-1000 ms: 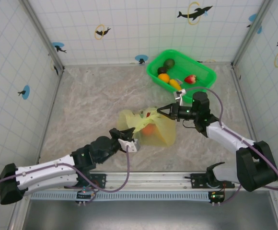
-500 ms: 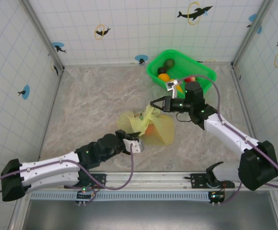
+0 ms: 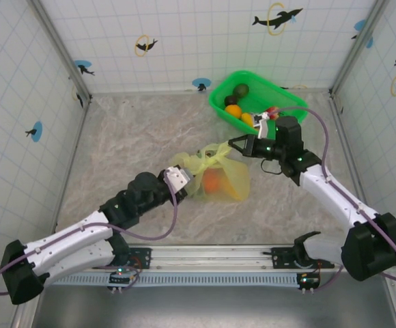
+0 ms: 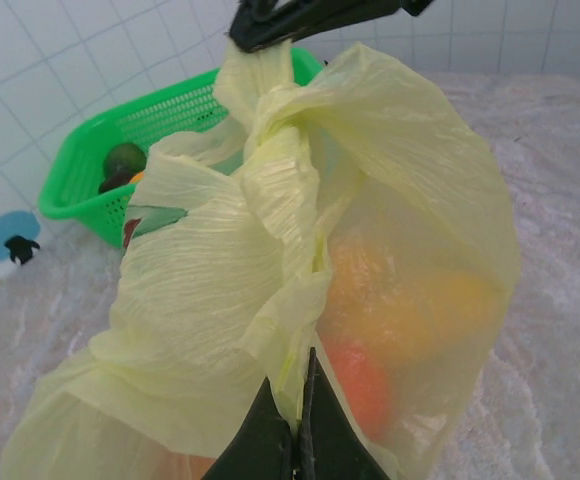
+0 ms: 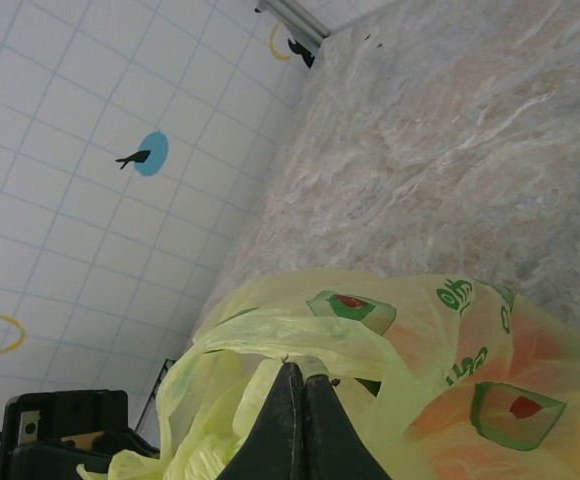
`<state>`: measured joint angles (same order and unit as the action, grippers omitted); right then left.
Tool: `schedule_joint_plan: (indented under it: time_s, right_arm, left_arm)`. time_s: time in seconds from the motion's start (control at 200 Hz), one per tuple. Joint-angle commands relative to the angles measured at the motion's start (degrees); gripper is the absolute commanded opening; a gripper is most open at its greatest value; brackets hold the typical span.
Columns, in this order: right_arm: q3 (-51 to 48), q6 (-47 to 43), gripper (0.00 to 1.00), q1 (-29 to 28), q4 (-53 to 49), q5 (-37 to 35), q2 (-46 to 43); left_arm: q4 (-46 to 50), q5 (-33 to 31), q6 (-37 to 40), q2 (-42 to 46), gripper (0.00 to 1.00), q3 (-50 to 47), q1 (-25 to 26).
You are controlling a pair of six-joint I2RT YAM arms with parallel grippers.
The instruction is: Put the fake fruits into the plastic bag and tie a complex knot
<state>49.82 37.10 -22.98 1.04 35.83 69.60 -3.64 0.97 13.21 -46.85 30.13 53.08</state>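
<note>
Left gripper (image 4: 295,440), arm outstretched, and right gripper (image 5: 295,388) pinch the plastic bag (image 3: 224,179).

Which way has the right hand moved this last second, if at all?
Yes. The right hand has shifted nearer the green basket, upward in the top view.

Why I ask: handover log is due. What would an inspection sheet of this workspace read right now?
Surface: marbled tabletop, bare apart from the items below.
Job's things: plastic bag at centre, handles bunched together; orange fake fruits inside, others in the green basket at the far right.
Clutter: nothing seen.
Grippers: left gripper shut on the plastic bag's film; right gripper shut on the bunched handles.
Cables: purple cable loops off each arm.
Surroundings: tiled walls with dolphin stickers.
</note>
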Motion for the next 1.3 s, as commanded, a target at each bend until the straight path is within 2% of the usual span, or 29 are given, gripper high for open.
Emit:
schedule_joint_plan:
  time_s: [0.0, 0.095, 0.18, 0.255, 0.385, 0.6, 0.811, 0.951, 1.126, 1.296]
  right_arm:
    - [-1.5, 0.0, 0.00, 3.0, 2.9, -6.4, -2.1]
    - [-2.4, 0.2, 0.00, 3.6, 2.9, -6.8, -2.5]
    - [-2.5, 1.9, 0.00, 3.6, 6.3, -3.8, -2.0]
    - [-1.8, 3.7, 0.00, 2.4, 8.4, 0.1, -0.6]
    - [-0.6, 3.9, 0.00, -1.4, 8.7, 1.7, 1.2]
    - [-4.1, 5.9, 0.00, -3.9, 11.0, 0.8, 0.7]
    - [-7.6, 6.3, 0.00, -4.4, 12.0, -0.8, -0.9]
    - [-11.7, 7.3, 0.00, -5.3, 13.7, -1.1, -1.6]
    - [-14.7, 8.6, 0.00, -5.2, 15.7, -2.1, -2.9]
    - [-15.7, 10.6, 0.00, -5.2, 17.8, -2.4, -2.9]
  left_arm:
    - [6.9, 5.5, -7.6, -0.3, 0.00, 1.3, -1.3]
    - [6.6, 5.9, -8.5, -0.6, 0.00, 1.5, -1.8]
    - [6.3, 8.2, -8.1, -1.2, 0.00, 1.7, -1.8]
    - [5.8, 12.1, -8.1, -2.5, 0.00, 2.1, -1.8]
    - [4.9, 18.2, -7.9, -6.5, 0.00, 3.9, -1.8]
    - [1.4, 18.5, -7.0, -7.9, 0.00, 3.8, -1.8]
    - [2.5, 19.4, -5.8, -8.2, 0.00, 2.9, -1.5]
    - [4.3, 14.1, -3.4, -8.6, 0.00, 2.5, 1.2]
    - [4.7, 13.9, -4.4, -8.5, 0.00, 3.3, 1.2]
    - [4.6, 16.3, -4.4, -7.4, 0.11, 1.9, 1.4]
